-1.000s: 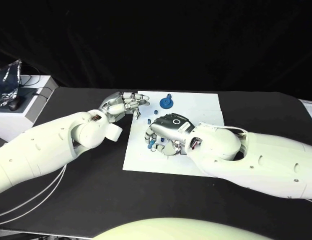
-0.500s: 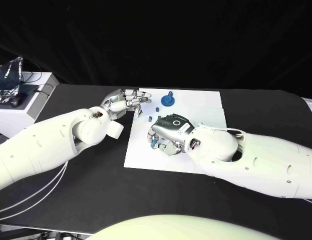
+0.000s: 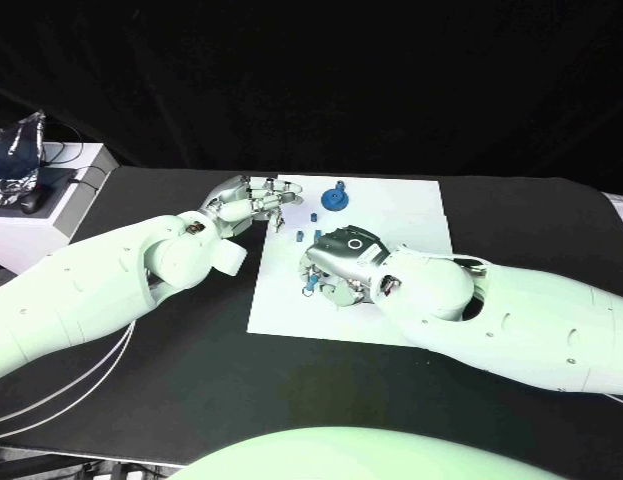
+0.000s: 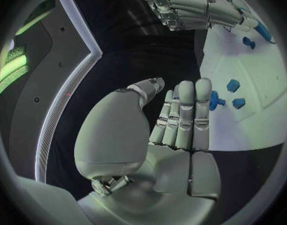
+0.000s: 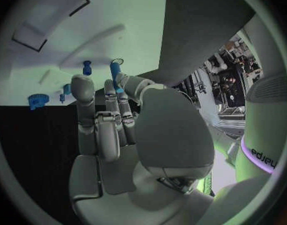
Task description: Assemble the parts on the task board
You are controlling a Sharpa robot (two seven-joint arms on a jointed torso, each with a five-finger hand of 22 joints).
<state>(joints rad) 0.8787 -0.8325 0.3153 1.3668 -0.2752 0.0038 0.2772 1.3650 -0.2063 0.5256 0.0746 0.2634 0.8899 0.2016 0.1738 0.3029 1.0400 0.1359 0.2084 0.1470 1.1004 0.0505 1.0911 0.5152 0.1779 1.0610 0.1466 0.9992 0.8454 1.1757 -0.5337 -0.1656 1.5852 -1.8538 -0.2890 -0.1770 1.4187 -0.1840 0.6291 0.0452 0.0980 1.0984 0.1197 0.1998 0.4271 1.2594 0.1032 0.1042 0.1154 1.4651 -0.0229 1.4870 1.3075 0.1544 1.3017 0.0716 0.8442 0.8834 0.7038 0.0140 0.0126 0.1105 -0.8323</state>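
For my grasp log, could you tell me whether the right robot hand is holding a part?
Yes: the right robot hand pinches a slim blue part between thumb and fingers above the task board.

Head camera looks down; 2 wrist cameras sit close; all share the task board (image 3: 383, 215).

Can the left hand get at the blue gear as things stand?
Probably yes. The left hand is open at the task board's edge, the blue gear stands uncovered beside it, and the right hand works nearer the robot.
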